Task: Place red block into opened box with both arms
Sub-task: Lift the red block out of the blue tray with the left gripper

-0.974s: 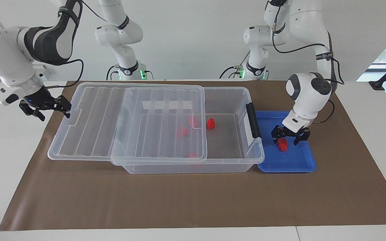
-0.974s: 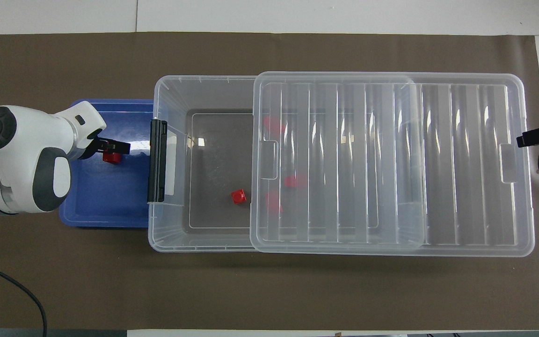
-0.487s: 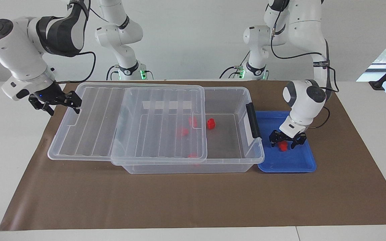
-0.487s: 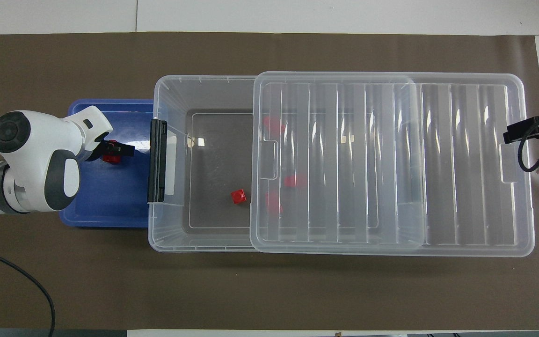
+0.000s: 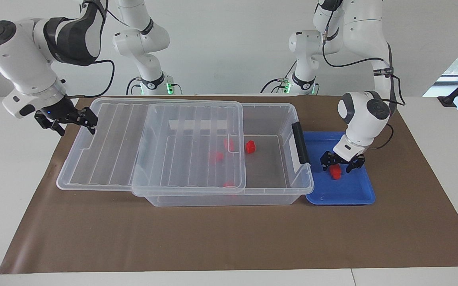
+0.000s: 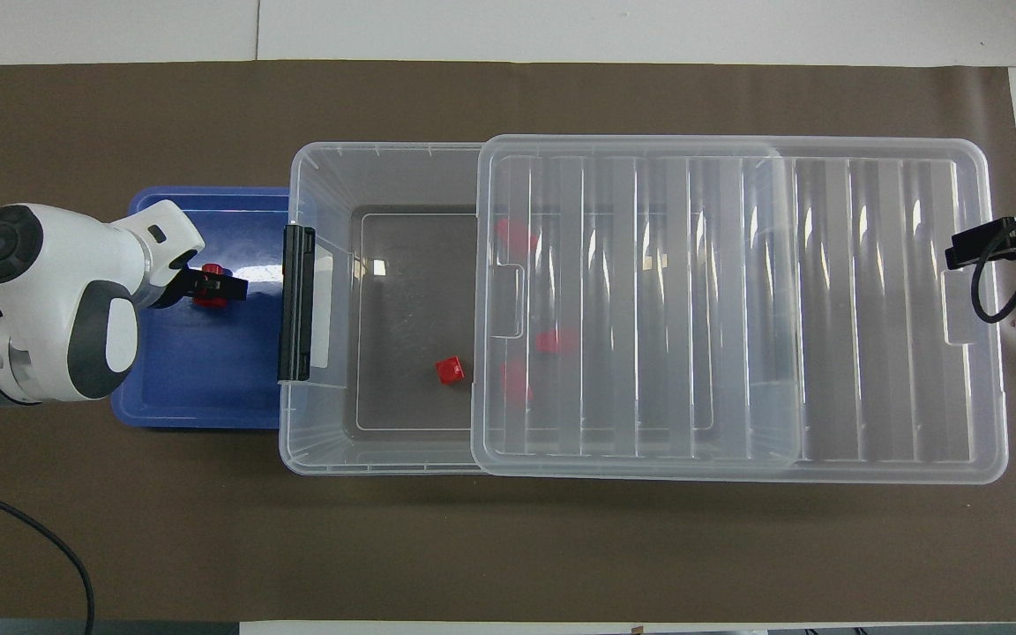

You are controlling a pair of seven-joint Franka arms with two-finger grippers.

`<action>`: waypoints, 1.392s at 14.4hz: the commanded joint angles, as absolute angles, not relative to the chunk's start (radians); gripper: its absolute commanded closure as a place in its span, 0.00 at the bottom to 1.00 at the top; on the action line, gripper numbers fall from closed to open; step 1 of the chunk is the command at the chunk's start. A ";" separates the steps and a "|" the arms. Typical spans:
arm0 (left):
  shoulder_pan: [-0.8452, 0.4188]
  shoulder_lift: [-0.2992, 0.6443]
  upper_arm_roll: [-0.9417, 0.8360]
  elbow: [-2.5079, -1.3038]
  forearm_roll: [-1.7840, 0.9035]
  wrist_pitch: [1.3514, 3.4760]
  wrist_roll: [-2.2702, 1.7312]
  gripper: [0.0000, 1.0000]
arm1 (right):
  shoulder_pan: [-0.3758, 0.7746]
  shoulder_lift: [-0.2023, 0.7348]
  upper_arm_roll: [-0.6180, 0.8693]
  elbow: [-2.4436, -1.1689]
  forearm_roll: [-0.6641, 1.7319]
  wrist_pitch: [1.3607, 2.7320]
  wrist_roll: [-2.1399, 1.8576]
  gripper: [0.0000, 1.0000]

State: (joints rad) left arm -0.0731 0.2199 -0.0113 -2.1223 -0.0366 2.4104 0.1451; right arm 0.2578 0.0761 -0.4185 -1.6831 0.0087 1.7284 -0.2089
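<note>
Several blocks already lie in the box (image 5: 276, 119); my left tool (image 5: 342, 162) straddles the red block (image 5: 335, 171) in the tray (image 5: 356, 194), jaws wide, not yet gripping; my right tool (image 5: 70, 121) waits wide by the lid (image 5: 105, 143).

Left tool (image 6: 212, 284) over red block (image 6: 206, 298), blue tray (image 6: 199, 388)

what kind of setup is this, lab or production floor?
Likely a robotics lab: two white arms mounted at a plain table under a brown mat, with only test props, a clear box and blue tray.
</note>
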 commanded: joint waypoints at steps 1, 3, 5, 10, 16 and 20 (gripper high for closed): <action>-0.083 0.193 -0.005 -2.137 -0.051 2.362 0.138 0.00 | 0.258 0.075 -0.413 -1.672 -0.008 1.709 -0.186 0.00; -0.084 0.193 -0.005 -2.143 -0.049 2.371 0.141 0.00 | 0.276 0.060 -0.413 -1.672 -0.006 1.700 -0.180 0.00; -0.084 0.195 -0.005 -2.141 -0.051 2.387 0.144 0.00 | 0.285 0.042 -0.410 -1.672 -0.005 1.683 -0.138 0.00; -0.086 0.193 -0.005 -2.161 -0.049 2.424 0.143 0.00 | 0.288 -0.018 -0.362 -1.672 -0.002 1.626 -0.074 0.00; -0.086 0.193 -0.005 -2.161 -0.049 2.419 0.149 1.00 | 0.281 -0.038 -0.293 -1.674 -0.002 1.608 0.011 0.00; -0.087 0.128 -0.002 -2.146 -0.049 2.355 0.129 1.00 | 0.275 -0.046 -0.296 -1.683 0.002 1.605 0.017 0.00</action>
